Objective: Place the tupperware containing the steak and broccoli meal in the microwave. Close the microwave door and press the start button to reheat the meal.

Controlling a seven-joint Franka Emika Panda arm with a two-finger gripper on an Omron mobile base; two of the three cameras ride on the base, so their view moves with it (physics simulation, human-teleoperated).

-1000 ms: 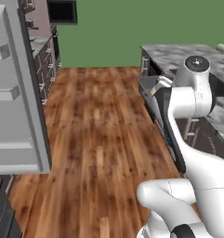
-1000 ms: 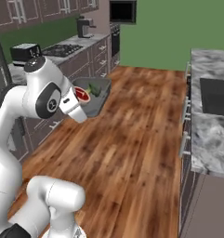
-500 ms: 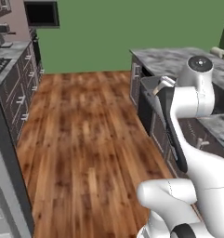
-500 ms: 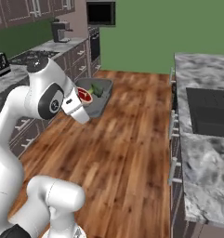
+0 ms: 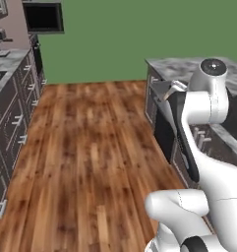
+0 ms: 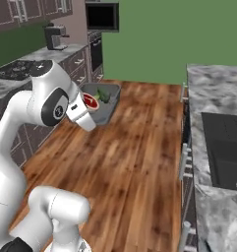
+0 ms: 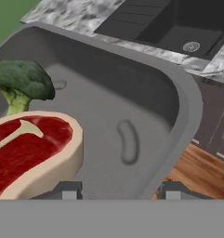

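The tupperware (image 6: 104,101) is a shallow grey container held up in the air over the wooden floor, in front of the arm. A red steak (image 7: 27,151) with a tan rim and a green broccoli floret (image 7: 21,84) lie inside it, and both also show as the steak (image 6: 91,101) and broccoli (image 6: 103,94) in the right base view. My gripper (image 7: 121,191) is shut on the near wall of the tupperware (image 7: 132,107), with one dark fingertip on each side. A grey edge of the tupperware (image 5: 162,90) peeks out beside the arm. The microwave (image 6: 101,15) is a dark box high on the far wall, seen again as the microwave (image 5: 42,16); its door state is too small to tell.
An oven (image 6: 96,49) sits below the microwave. Dark cabinets (image 5: 9,110) with a stove top and a coffee machine (image 6: 56,35) line the left. A marble island (image 6: 208,83) with a black sink (image 7: 176,29) runs along the right. Open wooden floor (image 5: 90,147) lies between.
The whole picture has shifted, so the base has moved: the fridge has left the view and the far wall with the microwave has come closer. The arm still holds the tupperware the same way.
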